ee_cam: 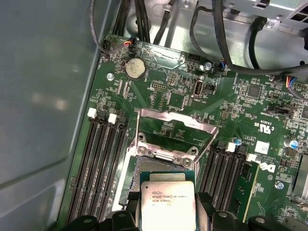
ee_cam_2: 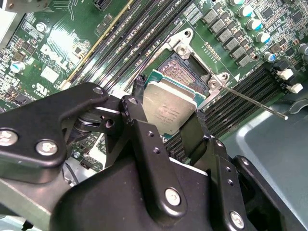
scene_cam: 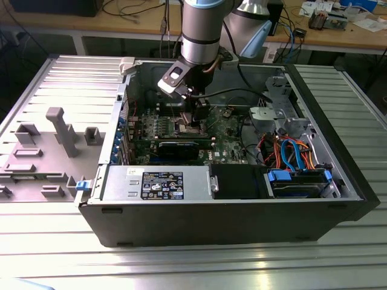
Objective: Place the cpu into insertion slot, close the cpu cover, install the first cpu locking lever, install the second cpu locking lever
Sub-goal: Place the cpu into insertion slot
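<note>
Here, pincer (ee_cam_2: 165, 117) pinching cpu (ee_cam_2: 169, 107) over insertion slot (ee_cam_2: 185, 72), first wrist view, cpu cover (ee_cam: 163, 152) raised

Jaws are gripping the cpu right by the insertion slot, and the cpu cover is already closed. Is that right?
No: the cpu cover is open, swung back off the insertion slot, as the first wrist view shows. The jaws do grip the cpu right by the slot.

Ribbed grey metal table (scene_cam: 254, 269), cluttered wooden workbench (scene_cam: 127, 25) behind
</note>
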`<state>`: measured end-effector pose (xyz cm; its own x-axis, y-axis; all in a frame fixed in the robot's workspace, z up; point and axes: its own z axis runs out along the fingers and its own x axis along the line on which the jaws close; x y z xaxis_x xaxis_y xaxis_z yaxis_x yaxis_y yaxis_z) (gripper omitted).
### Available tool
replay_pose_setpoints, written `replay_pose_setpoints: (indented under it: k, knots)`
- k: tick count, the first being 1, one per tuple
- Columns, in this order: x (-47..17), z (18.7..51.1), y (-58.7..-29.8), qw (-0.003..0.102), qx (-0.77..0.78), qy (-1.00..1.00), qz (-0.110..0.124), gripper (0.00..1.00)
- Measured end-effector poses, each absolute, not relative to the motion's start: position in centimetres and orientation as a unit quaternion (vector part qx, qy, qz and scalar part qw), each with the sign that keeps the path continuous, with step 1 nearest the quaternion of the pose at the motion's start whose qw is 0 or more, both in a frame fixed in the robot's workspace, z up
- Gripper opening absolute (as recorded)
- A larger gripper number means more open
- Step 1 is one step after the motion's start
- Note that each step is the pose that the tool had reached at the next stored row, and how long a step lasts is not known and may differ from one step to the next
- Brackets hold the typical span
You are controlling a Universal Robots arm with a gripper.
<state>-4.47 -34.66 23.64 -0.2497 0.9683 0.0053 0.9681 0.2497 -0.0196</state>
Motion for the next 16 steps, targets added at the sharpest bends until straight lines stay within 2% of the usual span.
replay_pose_setpoints:
  k: [16]
  knots:
    - [-4.47, 23.64, -34.66, 0.008, -0.635, -0.773, 0.006, 0.55]
